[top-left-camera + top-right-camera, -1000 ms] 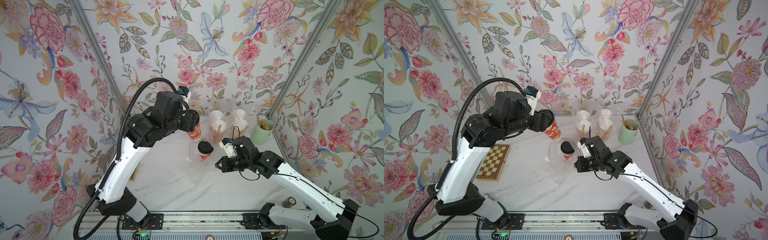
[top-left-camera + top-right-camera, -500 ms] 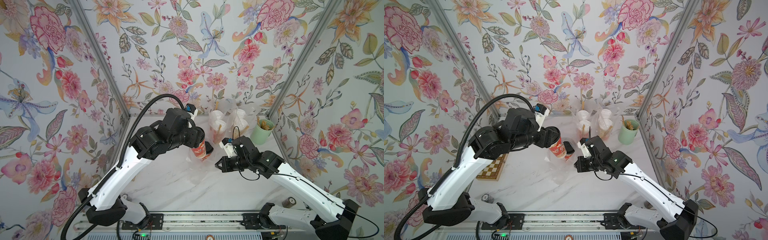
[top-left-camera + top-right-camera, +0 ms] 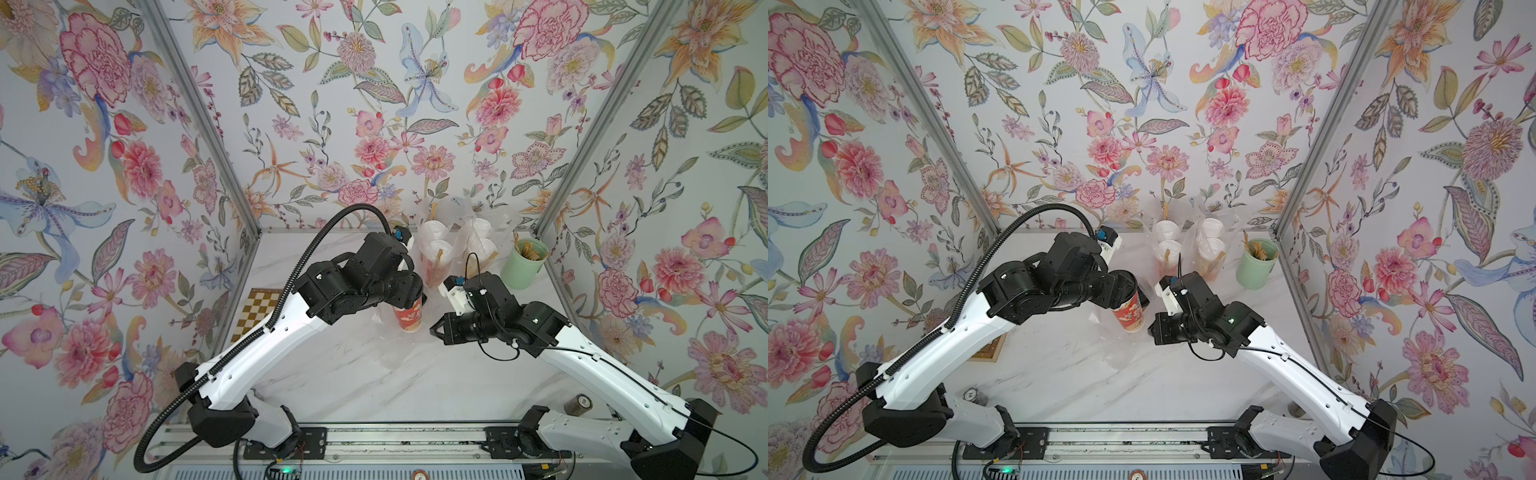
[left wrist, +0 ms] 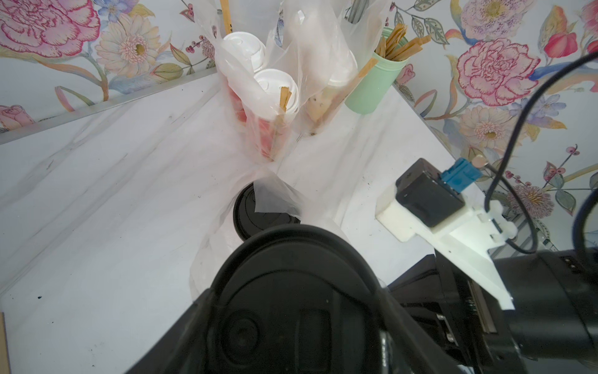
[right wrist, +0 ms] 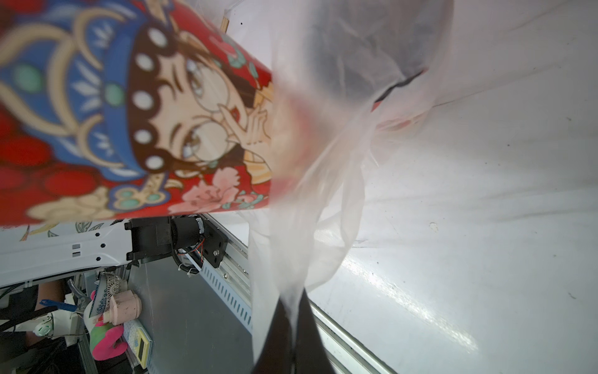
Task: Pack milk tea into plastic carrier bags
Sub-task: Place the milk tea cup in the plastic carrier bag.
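My left gripper (image 3: 409,300) is shut on a red printed milk tea cup (image 3: 409,319) with a black lid (image 4: 301,291), held upright over the mouth of a transparent plastic carrier bag (image 4: 278,200). A second black-lidded cup (image 4: 250,213) stands inside that bag. My right gripper (image 5: 293,327) is shut on the bag's thin edge (image 5: 323,168) and holds it up beside the red cup (image 5: 136,123). In both top views the right gripper (image 3: 1152,328) sits just right of the cup (image 3: 1128,316).
Two more bags (image 3: 436,257) (image 3: 478,245) holding white-lidded cups stand at the back wall. A mint-green cup of brown sticks (image 3: 523,264) is at the back right. A checkerboard (image 3: 257,309) lies at the left, and a small can (image 3: 579,405) at the front right.
My left arm has carried the red cup forward and to the right, from near the back to the open bag. The right gripper has stayed in place, shut on the bag.
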Controlling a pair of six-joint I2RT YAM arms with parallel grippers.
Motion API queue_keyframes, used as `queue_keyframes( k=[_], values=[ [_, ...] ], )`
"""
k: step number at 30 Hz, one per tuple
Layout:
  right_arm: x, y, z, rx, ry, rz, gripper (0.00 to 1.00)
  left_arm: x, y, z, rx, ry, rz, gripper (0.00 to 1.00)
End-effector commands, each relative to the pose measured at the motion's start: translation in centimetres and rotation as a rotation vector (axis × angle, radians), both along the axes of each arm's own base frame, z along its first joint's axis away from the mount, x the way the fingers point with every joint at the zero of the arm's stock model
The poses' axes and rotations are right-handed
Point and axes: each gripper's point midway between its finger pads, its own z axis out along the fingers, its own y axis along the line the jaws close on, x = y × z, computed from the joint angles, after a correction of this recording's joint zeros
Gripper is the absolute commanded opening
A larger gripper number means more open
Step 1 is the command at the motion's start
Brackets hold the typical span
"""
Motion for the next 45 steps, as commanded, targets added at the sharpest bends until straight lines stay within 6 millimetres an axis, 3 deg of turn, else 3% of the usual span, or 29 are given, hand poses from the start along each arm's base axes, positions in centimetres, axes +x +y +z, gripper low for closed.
queue_keyframes(
  k=[1,16,30,45],
  values=[
    [-0.3,-0.1,0.9,0.009,-0.017,0.008,0.05,0.2,-0.5,-1.3,0.036,0.001,0.020,0.50],
    [-0.2,-0.1,0.9,0.008,-0.018,0.008,0.05,-0.3,-1.5,-6.9,0.085,0.063,0.004,0.50],
    [-0.1,0.1,1.0,0.008,-0.019,0.010,0.05,-0.5,-0.5,-12.5,0.161,0.065,0.038,0.51],
    [0.3,-0.3,4.0,0.054,-0.085,-0.008,0.00,-0.6,0.1,-16.0,0.245,0.098,0.046,0.55]
  ],
)
